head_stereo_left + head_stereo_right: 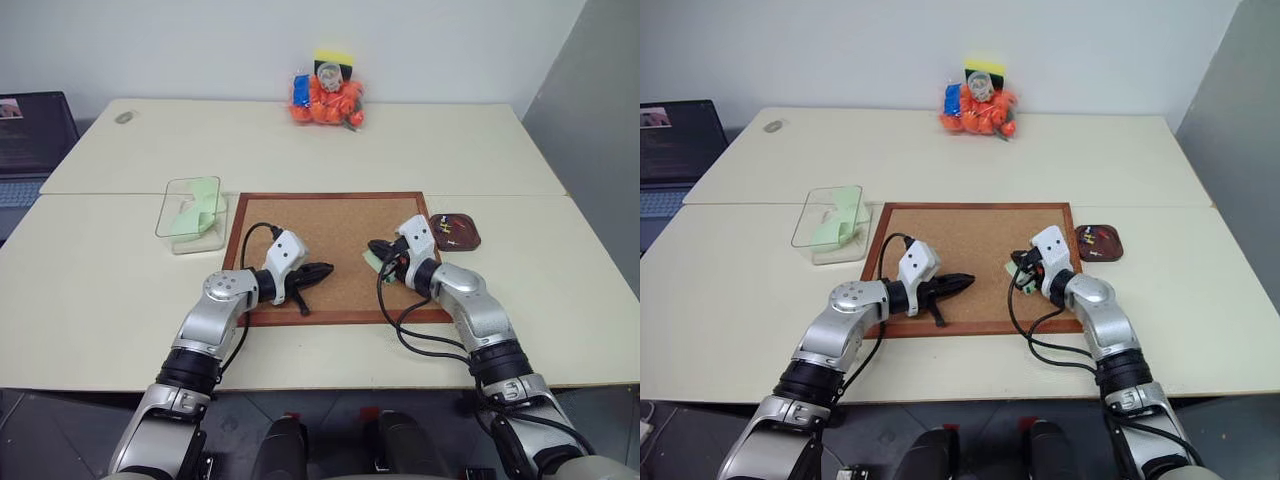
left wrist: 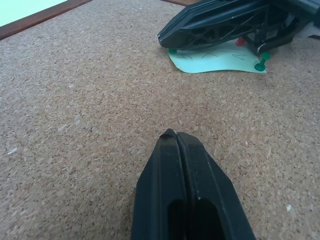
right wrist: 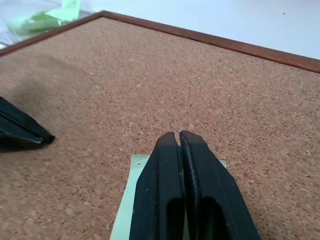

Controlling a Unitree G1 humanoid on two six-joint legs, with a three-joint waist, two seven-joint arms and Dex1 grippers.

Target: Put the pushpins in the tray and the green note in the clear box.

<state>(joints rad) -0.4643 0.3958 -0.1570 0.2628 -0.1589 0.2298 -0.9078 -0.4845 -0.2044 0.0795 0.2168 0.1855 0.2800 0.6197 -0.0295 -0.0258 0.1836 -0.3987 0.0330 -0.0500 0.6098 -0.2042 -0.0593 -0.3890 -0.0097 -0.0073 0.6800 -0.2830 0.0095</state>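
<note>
Cork board with my two grippers over it. Step in hand, as I judge it: unpinning the green note, which lies on the board's right part under my right gripper. A green pin and a red pin stand at its edge. My right jaws are pressed together above the note; whether they pinch a pin I cannot tell. My left gripper is closed on nothing, just over bare cork. Next: lift a pin straight out and carry it to the tray, just off the board's right edge. The clear box waits on the left, green paper already inside.
</note>
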